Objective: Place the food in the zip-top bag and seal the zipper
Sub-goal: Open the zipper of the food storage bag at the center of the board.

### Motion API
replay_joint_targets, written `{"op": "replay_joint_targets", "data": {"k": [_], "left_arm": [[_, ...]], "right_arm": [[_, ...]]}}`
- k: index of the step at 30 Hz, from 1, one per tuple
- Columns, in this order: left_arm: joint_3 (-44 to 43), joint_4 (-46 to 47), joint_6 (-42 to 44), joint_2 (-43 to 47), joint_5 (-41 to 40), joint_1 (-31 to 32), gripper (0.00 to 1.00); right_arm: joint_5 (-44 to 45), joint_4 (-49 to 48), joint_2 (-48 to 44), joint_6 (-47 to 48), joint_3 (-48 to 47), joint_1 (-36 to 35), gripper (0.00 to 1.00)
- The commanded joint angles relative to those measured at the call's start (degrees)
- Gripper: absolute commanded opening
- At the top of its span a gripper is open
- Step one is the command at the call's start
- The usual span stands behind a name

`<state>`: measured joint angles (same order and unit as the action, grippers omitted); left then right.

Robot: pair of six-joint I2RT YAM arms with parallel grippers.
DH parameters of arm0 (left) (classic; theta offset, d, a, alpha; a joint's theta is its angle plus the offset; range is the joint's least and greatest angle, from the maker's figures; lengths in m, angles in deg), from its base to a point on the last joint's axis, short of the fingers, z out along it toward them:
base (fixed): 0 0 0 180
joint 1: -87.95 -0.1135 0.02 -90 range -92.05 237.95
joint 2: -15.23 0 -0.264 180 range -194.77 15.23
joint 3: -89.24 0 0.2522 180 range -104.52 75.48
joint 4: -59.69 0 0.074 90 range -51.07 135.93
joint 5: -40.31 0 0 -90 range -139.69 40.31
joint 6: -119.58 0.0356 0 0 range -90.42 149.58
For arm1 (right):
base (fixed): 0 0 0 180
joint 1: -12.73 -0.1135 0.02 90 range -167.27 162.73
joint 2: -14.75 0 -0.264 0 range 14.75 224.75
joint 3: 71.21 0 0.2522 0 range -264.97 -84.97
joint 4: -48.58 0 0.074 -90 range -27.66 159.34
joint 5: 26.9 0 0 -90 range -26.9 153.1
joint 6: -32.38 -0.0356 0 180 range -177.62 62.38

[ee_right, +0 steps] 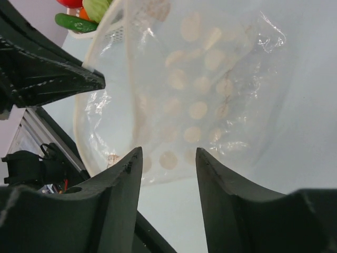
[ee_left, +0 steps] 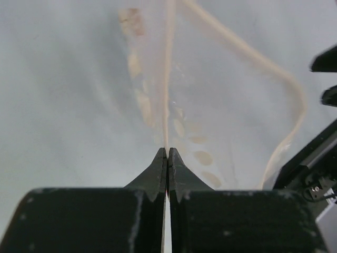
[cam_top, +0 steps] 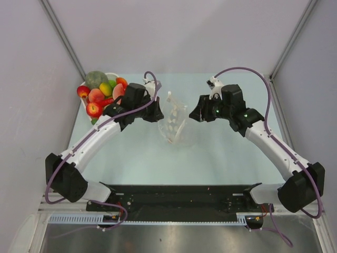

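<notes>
The clear zip-top bag [cam_top: 174, 125] with pale round marks hangs open in the air between my grippers. My left gripper [cam_top: 160, 114] is shut on its left edge; in the left wrist view the jaws [ee_left: 167, 151] pinch the thin plastic and the zipper strip [ee_left: 256, 59] curves away to the right. My right gripper [cam_top: 192, 114] is open and empty just right of the bag. In the right wrist view [ee_right: 168, 154] its jaws face the bag [ee_right: 202, 95] without touching it. The food [cam_top: 100, 90] lies piled in a basket at the far left and shows again in the right wrist view [ee_right: 87, 13].
The white slotted basket [cam_top: 112, 76] stands behind my left arm near the left wall. My left gripper's fingers [ee_right: 63, 79] show at the bag's rim in the right wrist view. Grey walls close in the left, back and right sides.
</notes>
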<state>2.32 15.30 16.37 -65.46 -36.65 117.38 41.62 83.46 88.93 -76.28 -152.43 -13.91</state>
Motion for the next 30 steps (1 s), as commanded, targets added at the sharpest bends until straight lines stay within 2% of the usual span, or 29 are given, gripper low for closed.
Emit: {"op": "replay_joint_targets", "data": {"k": [1,4,11,18,21,25,26,30], "left_arm": [[-0.57,1.36,-1.37,3.34,4.98,0.8,0.0],[-1.1,1.1,-2.52,2.99,5.86,0.89,0.0],[-2.42,0.66,-3.57,2.2,5.6,1.51,0.0],[-2.6,-0.04,-4.98,2.02,3.4,1.24,0.0],[-1.98,0.83,-6.73,2.02,4.36,0.54,0.0],[-1.63,2.07,-8.58,2.02,6.03,0.19,0.0],[-1.54,2.07,-8.93,2.02,6.3,0.1,0.0],[-1.37,2.33,-10.25,2.2,7.0,-0.34,0.0]], "right_arm": [[-1.03,-0.3,1.24,1.6,-3.2,-0.44,0.52],[-0.59,0.85,1.68,2.48,-3.64,-0.96,0.53],[-2.43,-0.2,1.85,0.9,-5.57,-3.25,0.74],[-4.89,1.02,-0.07,-0.41,-5.14,-4.83,0.79],[-2.1,1.02,-1.04,-0.86,-3.3,-6.23,0.88],[4.33,0.59,0.35,-0.5,-1.62,-8.0,0.83],[4.77,0.15,1.06,-0.51,-1.71,-8.08,0.76],[3.99,-0.03,4.92,-1.12,-3.11,-8.08,0.61]]}}
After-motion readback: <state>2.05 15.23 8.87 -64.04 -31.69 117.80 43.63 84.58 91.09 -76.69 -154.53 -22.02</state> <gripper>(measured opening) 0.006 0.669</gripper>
